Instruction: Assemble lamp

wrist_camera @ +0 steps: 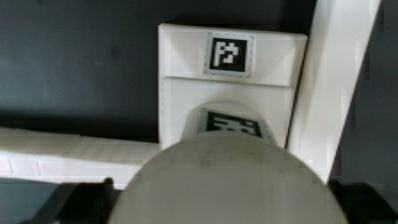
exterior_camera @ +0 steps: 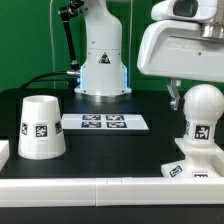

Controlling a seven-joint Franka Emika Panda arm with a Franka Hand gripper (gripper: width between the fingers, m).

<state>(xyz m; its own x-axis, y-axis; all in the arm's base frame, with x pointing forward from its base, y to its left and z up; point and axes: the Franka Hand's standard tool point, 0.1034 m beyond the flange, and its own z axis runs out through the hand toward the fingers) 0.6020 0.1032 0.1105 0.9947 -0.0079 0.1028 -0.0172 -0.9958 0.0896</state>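
The bulb post (exterior_camera: 203,118) stands upright in the flared base (exterior_camera: 186,167) at the counter's (exterior_camera: 110,145) 4 o'clock. The shade (exterior_camera: 41,127) sits at 9 o'clock, well apart. The gripper (exterior_camera: 178,97) hangs just beside the bulb; whether its fingers are apart is hidden.

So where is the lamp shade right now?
The shade stands on the black table at the exterior view's left, beside the marker board, far from the bulb and base at the right.
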